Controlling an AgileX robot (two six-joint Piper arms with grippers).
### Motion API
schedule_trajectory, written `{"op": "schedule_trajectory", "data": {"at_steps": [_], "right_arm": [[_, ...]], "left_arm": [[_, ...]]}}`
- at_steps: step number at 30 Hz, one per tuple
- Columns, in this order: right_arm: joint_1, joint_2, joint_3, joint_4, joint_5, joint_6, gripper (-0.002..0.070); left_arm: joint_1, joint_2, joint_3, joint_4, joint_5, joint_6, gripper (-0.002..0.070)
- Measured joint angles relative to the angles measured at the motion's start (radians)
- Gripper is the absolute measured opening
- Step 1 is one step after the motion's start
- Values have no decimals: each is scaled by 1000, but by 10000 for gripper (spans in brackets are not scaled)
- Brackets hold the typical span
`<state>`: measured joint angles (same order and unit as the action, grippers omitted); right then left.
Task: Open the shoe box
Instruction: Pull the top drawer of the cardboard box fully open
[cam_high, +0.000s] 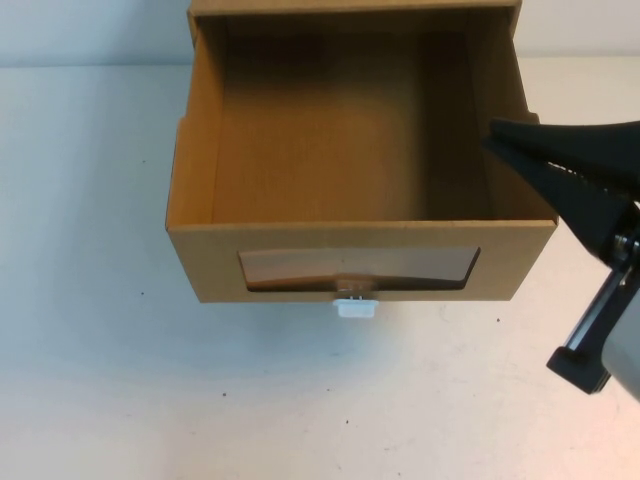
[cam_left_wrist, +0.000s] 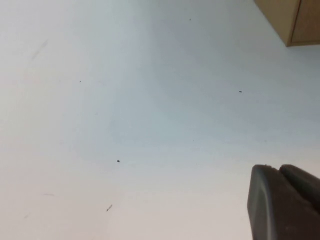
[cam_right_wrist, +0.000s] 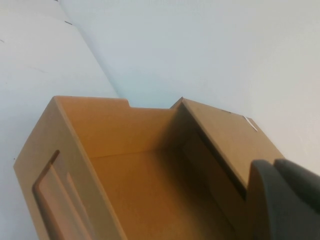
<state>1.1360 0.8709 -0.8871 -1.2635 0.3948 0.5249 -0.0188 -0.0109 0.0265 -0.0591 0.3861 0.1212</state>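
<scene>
The brown cardboard shoe box (cam_high: 200, 255) lies on the white table with its drawer slid out toward me, and the drawer's inside shows empty. The front wall has a clear window (cam_high: 358, 268) and a small white pull tab (cam_high: 356, 306). My right gripper (cam_high: 497, 135) hovers shut over the drawer's right wall, holding nothing. The right wrist view looks down into the drawer (cam_right_wrist: 65, 150), with the right gripper (cam_right_wrist: 274, 162) near the drawer's right wall. The left gripper (cam_left_wrist: 277, 169), seen only in the left wrist view, is shut over bare table, with a box corner (cam_left_wrist: 287, 20) far off.
The outer sleeve (cam_high: 350, 8) stands at the table's far edge behind the drawer. White tabletop (cam_high: 90, 350) stretches to the left of the box and in front of it. A pale wall (cam_right_wrist: 200, 45) rises behind the box.
</scene>
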Motion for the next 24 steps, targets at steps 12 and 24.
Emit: {"op": "schedule_trajectory", "data": {"at_steps": [12, 24], "right_arm": [[0, 0, 0, 0, -2, 0, -14], [-176, -48, 0, -44, -213, 21, -13]], "left_arm": [[0, 0, 0, 0, 0, 0, -6], [0, 0, 0, 0, 0, 0, -6]]}}
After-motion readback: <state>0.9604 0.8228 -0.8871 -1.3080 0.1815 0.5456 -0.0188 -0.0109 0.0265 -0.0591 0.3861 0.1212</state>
